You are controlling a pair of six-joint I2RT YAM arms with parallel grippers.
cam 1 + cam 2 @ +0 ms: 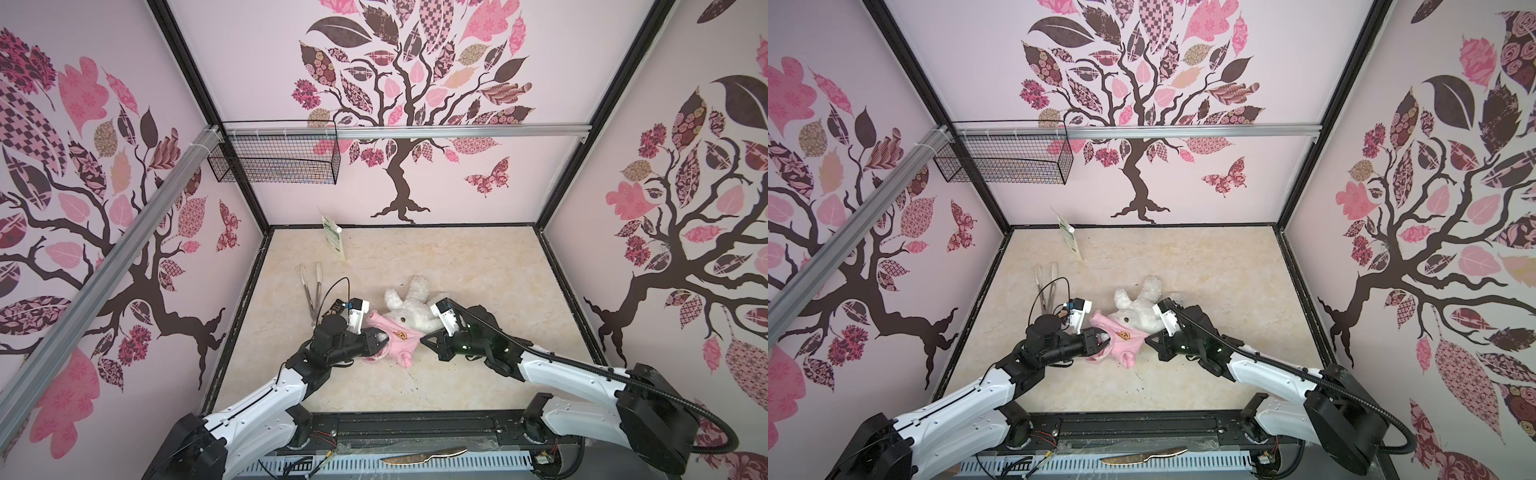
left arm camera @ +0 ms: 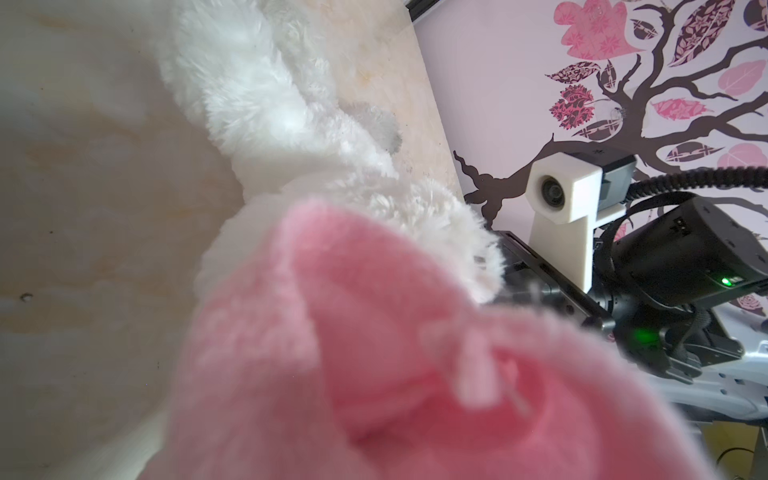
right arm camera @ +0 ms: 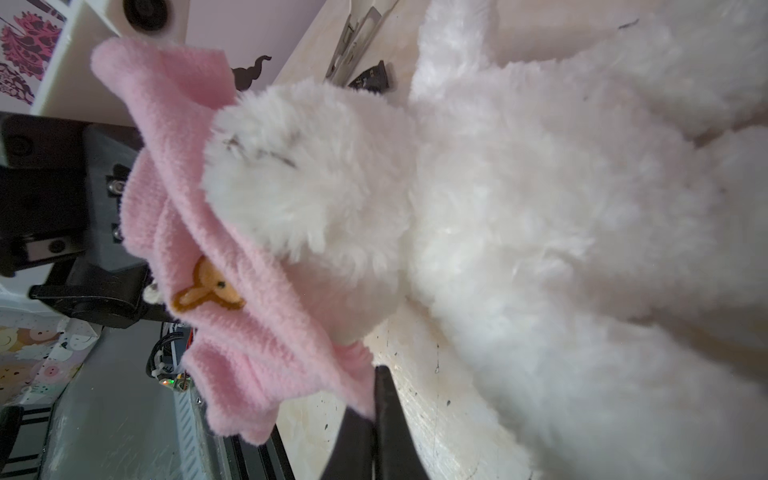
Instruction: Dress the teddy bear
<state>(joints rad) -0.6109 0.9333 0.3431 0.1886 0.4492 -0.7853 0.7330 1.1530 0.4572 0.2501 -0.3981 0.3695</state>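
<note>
Teddy bear (image 1: 409, 309) (image 1: 1140, 309): lies flat near the middle of the table (image 1: 478, 270). Its legs point toward 12 to 1 o'clock and its head toward 6 in both top views.
Pink hoodie (image 1: 395, 338) (image 1: 1125, 338): bunched over the bear's head end, orange bear-face patch facing up. The white body and legs stick out bare beyond it.
Left gripper (image 1: 379, 334) (image 1: 1102, 338): pressed together, with the tips buried in the hoodie's edge at the 9 o'clock side. In the left wrist view the pink fabric (image 2: 374, 353) fills the foreground and hides the fingers.
Bear from left gripper: at about 2 o'clock and close, fur (image 2: 249, 91) just past the fabric.
Right gripper (image 1: 424, 340) (image 1: 1147, 340) (image 3: 376, 374): shut, pinching the hoodie's hem (image 3: 232, 291) at the 3 o'clock side.
Bear from right gripper: at about 11 o'clock, body (image 3: 540, 208) just beside the fingers.
Tongs (image 1: 311, 291): on the table at about 10 o'clock from the bear, well apart.
</note>
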